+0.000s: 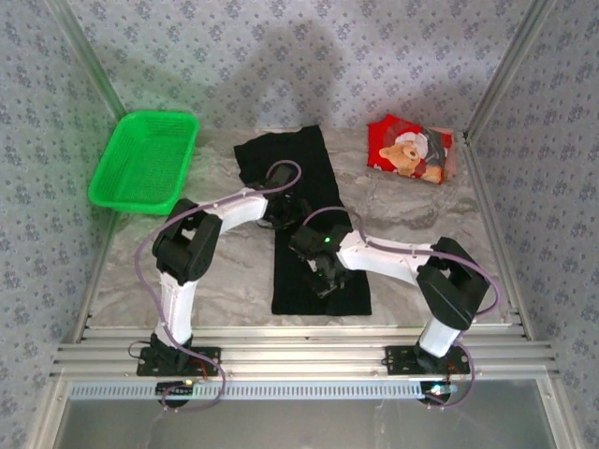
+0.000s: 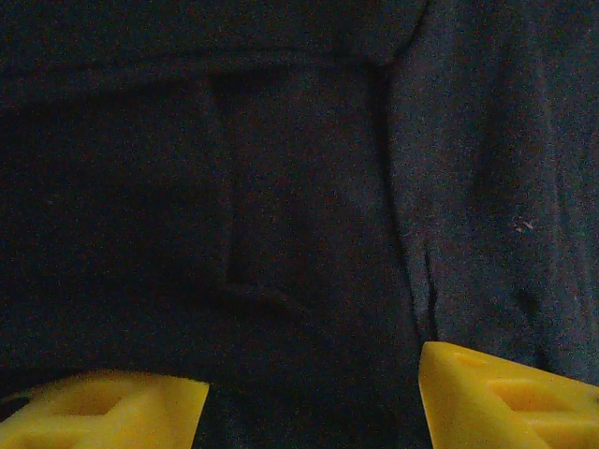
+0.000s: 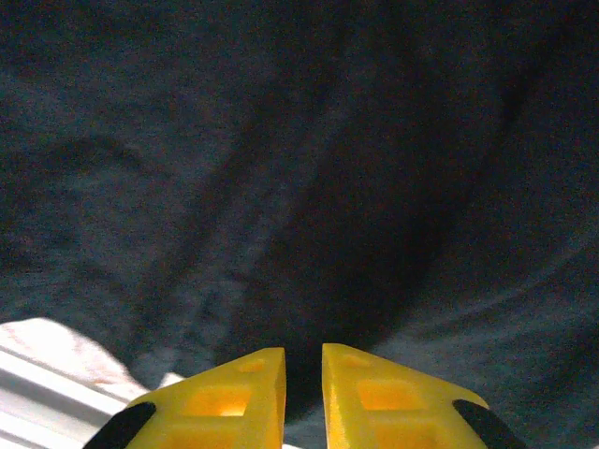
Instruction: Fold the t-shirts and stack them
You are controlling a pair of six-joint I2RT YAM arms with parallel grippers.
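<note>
Closest to us in the right wrist view, the right gripper (image 3: pixel 303 393) has its 2 yellow fingers (image 3: pixel 234 398) almost pressed together, with a thin dark slit between them. They are down on the black t-shirt (image 3: pixel 309 187), and we cannot tell whether a fold of the cloth is caught in that slit. A pale patch of the table (image 3: pixel 47 346) shows at the lower left, just past the shirt's edge. In the left wrist view, the left gripper (image 2: pixel 309 412) is spread wide, 1 yellow finger (image 2: pixel 103 412) at each lower corner, with creased black cloth lying across the gap between them. From above, we see the black t-shirt (image 1: pixel 309 168) laid out as a long strip down the middle of the marble table (image 1: pixel 234 281). The left gripper (image 1: pixel 284 210) is over its upper half and the right gripper (image 1: pixel 325 276) is over its lower half, near the middle of its width. The red t-shirt (image 1: pixel 410 150) with the teddy bear print lies folded at the far right corner, well apart from the black one. A green mesh basket (image 1: pixel 185 164) sits at the far left.
</note>
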